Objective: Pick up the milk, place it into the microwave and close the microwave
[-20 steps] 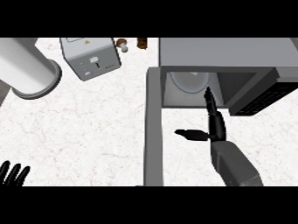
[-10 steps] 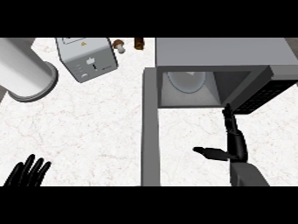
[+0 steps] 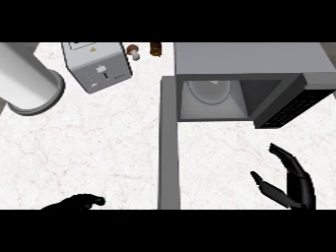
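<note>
The microwave (image 3: 247, 59) stands at the back right with its cavity open. Its door (image 3: 169, 147) swings out toward me and shows edge-on as a long grey strip. Inside the cavity stands a pale object (image 3: 210, 91) that looks like the milk, with neither hand touching it. My right hand (image 3: 294, 184) is open with curved fingers, low on the counter in front of the microwave and right of the door. At the lower edge, left of the door's end, only part of my left hand (image 3: 80, 202) shows.
A grey box-shaped appliance (image 3: 97, 66) stands at the back, left of the microwave, with two small brown items (image 3: 145, 49) to the right of it. A large white cylinder (image 3: 17, 81) lies at the far left. White marble counter (image 3: 90, 142) spreads between them.
My right hand has drawn back out of the microwave toward the lower edge, holding nothing. My left hand has slid right along the lower edge toward the door.
</note>
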### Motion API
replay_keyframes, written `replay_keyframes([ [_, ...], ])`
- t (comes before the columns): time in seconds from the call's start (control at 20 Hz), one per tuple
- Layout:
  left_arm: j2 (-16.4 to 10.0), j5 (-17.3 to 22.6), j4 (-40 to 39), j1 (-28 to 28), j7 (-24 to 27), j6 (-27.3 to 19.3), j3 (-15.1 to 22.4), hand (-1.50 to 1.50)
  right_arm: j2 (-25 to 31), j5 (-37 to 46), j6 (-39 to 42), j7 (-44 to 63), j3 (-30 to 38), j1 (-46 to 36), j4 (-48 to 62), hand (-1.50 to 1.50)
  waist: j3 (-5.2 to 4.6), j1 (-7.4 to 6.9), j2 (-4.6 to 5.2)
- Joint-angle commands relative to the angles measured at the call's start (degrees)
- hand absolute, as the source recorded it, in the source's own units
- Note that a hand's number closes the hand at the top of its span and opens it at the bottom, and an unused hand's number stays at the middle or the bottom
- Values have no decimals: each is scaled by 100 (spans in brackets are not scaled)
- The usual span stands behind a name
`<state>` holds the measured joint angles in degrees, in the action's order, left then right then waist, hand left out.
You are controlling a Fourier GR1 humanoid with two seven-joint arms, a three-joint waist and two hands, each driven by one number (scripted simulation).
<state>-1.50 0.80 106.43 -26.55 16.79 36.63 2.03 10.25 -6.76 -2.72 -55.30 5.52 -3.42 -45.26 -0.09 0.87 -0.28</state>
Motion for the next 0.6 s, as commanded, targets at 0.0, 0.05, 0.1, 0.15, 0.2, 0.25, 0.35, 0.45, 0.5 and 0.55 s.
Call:
replay_keyframes([
  [0.0, 143, -640, 410, 103, -224, -455, 908, 150, 152, -235, 292, -20, 129, 524, -408, -150, 8, -46, 12],
  [0.05, 82, -773, -248, 513, 86, -240, 518, 150, 419, -360, 625, -29, 172, 944, -734, -150, 2, 15, 10],
  [0.1, 145, -680, -433, 588, 77, -380, 682, 150, 447, -522, 760, -5, 293, 961, -772, -150, 4, -21, 18],
  [0.15, 146, -576, -650, 935, -51, -276, 487, 150, 488, -563, 889, -150, 382, 892, -481, -150, 8, -40, 27],
  [0.2, 147, -766, -666, 631, 145, -660, 976, 150, 372, -567, 672, 297, 210, 1325, -1390, -150, 2, -34, 15],
  [0.25, 148, -745, -584, 879, -198, -1071, 1192, 150, 764, -841, 986, 434, 576, 824, -946, -150, 7, -47, 24],
  [0.35, 149, -764, -1131, 1455, -101, -1396, 932, 150, 780, -788, 1041, 221, 572, 1322, -999, -150, 6, -27, 28],
  [0.45, 149, -1022, -1713, 1865, 186, -1789, 816, 150, 764, -886, 957, 498, 590, 1416, -1467, -150, 2, -14, 28],
  [0.5, 150, -1024, -1720, 1875, 194, -2232, 1312, 150, 925, -959, 1254, 273, 750, 1211, -986, -150, 7, -43, 30],
  [0.55, 150, -1193, -2072, 2145, 474, -1998, 964, 150, 961, -795, 1304, -150, 804, 1052, -341, -150, 11, -60, 36],
])
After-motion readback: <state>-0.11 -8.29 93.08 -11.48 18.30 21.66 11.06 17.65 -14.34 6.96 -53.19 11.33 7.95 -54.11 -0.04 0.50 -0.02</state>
